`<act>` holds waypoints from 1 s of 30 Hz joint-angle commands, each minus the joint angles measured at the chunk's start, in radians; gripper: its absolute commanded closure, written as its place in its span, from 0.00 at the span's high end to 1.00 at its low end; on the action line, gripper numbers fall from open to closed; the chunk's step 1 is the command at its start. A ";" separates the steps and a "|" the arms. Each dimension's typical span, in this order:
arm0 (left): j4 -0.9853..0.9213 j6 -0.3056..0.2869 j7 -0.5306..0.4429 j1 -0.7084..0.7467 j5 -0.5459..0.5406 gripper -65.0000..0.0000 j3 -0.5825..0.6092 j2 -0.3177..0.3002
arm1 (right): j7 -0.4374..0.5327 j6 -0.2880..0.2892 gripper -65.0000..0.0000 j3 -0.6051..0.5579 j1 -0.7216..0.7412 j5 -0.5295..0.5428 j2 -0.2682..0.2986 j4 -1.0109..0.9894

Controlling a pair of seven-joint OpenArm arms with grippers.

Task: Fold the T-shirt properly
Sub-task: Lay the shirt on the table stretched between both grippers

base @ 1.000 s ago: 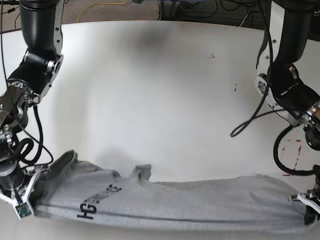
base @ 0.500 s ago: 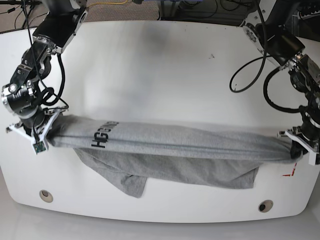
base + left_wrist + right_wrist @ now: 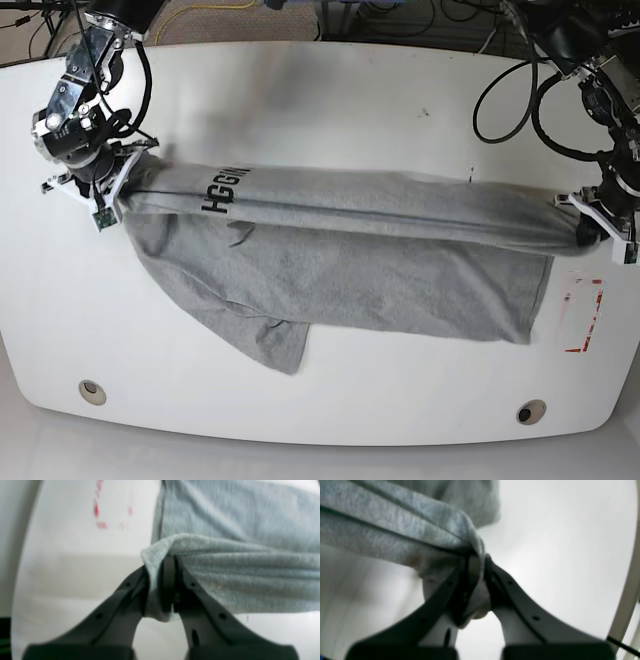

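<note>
The T-shirt [image 3: 350, 265] is stretched across the middle of the white tabletop [image 3: 330, 110], running from about 9 o'clock to 3 o'clock in the base view, held at both ends. The right gripper [image 3: 118, 188], at the 9 o'clock end, is clamped tight on a bunched fold of the grey cloth; its wrist view shows the fabric [image 3: 395, 532] pinched between the dark fingers [image 3: 500, 590], with a small lump of cloth poking out below them. The left gripper [image 3: 590, 225], at the 3 o'clock end, is likewise closed down on the T-shirt, and its wrist view shows the fabric [image 3: 237, 580] wrapped over one finger [image 3: 167, 585] and squeezed between the two. The upper edge of the garment forms a taut rolled band between the two grippers, with dark block letters [image 3: 225, 190] near the 9 o'clock end. Below that band the rest of the cloth lies spread on the tabletop, and a sleeve [image 3: 275, 340] reaches toward 7 o'clock. Red marks [image 3: 583, 318] sit on the tabletop at about 4 o'clock, just beside the T-shirt's lower corner. Two round holes [image 3: 92, 391] lie near the tabletop's 6 o'clock edge.
</note>
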 commanded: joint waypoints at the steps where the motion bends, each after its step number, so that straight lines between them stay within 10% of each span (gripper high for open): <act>1: 0.016 0.006 -0.032 0.003 0.003 0.00 -0.005 -0.028 | 0.005 -0.008 0.00 0.009 -0.012 -0.016 0.011 0.020; 23: 0.015 0.006 -0.032 0.150 0.008 0.00 -0.004 -0.033 | 0.003 -0.008 0.00 0.001 -0.182 -0.015 -0.034 0.022; 30: 0.015 0.006 -0.026 0.184 0.008 0.24 0.003 -0.077 | 0.002 -0.008 0.00 0.001 -0.221 -0.015 -0.027 0.019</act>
